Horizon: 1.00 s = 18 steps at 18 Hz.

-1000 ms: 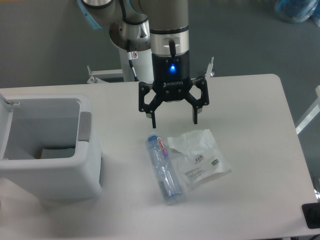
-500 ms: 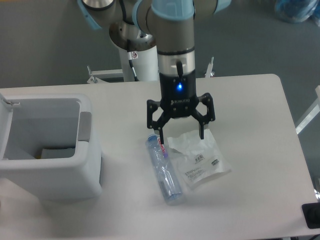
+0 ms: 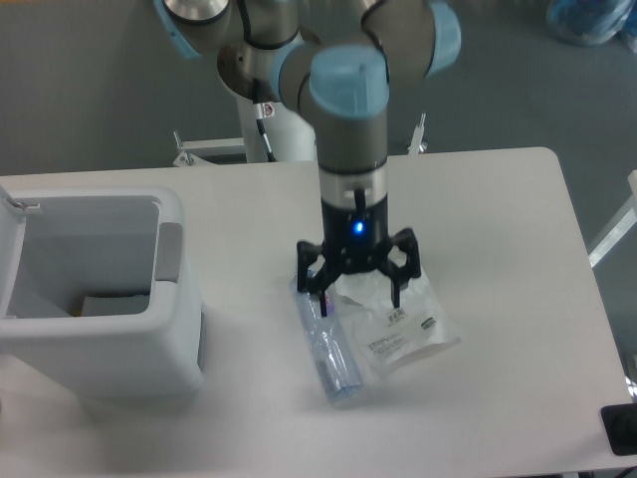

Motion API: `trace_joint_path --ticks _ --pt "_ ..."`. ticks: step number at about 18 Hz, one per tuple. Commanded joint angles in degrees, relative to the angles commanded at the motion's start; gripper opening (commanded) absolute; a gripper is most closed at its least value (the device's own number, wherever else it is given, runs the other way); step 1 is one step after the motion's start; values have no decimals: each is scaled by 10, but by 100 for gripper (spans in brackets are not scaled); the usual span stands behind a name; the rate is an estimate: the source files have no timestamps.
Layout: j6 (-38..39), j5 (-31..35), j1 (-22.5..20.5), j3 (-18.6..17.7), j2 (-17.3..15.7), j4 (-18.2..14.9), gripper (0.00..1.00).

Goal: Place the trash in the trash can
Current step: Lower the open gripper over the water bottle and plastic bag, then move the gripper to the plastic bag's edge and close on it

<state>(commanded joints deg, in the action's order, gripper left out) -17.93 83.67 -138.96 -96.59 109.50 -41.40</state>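
Grey floor surrounds your white table (image 3: 498, 199); on it the trash can (image 3: 95, 299) stands at the left, well apart from the plastic bag (image 3: 403, 324) and bottle (image 3: 328, 349) lying side by side; your pincer (image 3: 358, 294) hangs spread wide over the bag's upper edge, grasping nothing; expect the bag to be light, limp and slippery; pinch a bunched fold near its middle.

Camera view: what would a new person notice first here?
First, the open gripper at the table's middle, lowered over a clear plastic bag and the bottle lying beside it. Then the large white trash can at the left edge, with neither item inside.
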Motion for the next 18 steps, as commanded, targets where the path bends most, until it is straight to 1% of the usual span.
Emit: trace_joint_path --ticks 2,4,6,8,9,11,13,17,18 --pt "1 0 1 1 20 0 100" --pt "5 -3 0 1 30 0 100" --pt "17 -5 0 0 32 -1 100" --pt "4 -1 0 -13 27 -3 100" --pt "-16 2 -2 -21 24 -9 100" --pt "-122 3 -6 -30 22 -13 100" --pt "-213 9 -20 -49 15 -13 100" --pt "-393 24 -51 -102 -23 -13 100" --pt "-440 34 -57 -106 -25 -13 100"
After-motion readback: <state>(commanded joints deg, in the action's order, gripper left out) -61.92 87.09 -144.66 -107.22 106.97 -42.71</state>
